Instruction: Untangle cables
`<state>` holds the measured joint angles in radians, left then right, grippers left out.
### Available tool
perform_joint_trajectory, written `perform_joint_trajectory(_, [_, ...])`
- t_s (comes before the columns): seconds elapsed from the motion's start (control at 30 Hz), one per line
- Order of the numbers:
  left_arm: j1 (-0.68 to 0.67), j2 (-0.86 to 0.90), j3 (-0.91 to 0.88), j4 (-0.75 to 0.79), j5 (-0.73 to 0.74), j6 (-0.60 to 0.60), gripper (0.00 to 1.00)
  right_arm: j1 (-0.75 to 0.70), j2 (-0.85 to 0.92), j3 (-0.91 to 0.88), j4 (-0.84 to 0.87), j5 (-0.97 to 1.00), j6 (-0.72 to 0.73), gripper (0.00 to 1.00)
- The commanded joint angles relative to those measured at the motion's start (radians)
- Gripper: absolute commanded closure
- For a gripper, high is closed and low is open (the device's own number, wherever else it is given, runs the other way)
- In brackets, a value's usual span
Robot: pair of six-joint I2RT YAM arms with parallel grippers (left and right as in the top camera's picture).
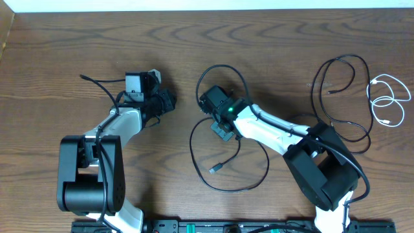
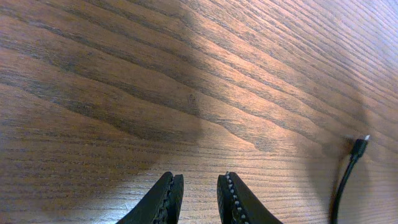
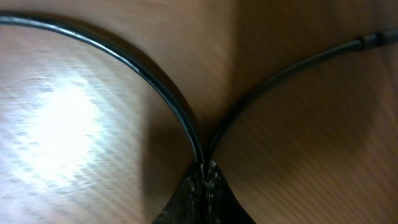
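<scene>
While the table [image 1: 259, 39] offers room, the black cable [image 1: 191, 145] loops at its centre, pinched in the clenched right gripper [image 3: 204, 177]. A hard pull could cinch that loop into a knot. The left gripper [image 2: 200, 186] hangs parted and empty.

Found no readable text, label, brand, number or sign in any of the three views, whether on the cables [image 1: 214, 169] or on the bench [image 1: 65, 52].
</scene>
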<state>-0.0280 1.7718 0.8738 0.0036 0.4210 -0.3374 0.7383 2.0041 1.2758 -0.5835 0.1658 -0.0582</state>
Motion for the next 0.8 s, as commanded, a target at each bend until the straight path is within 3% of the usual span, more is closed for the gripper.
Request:
perform_joint_trajectory(0.0, [0.003,-0.006,-0.004,-0.002,0.013,0.002,0.75,-0.023,0.057,-0.028,-0.016,0.043,0.097,0.99])
perform_joint_trajectory(0.77, [0.003,-0.006,-0.004,-0.002,0.013,0.002,0.75,-0.097,-0.047,-0.028,-0.023,-0.090,0.213,0.99])
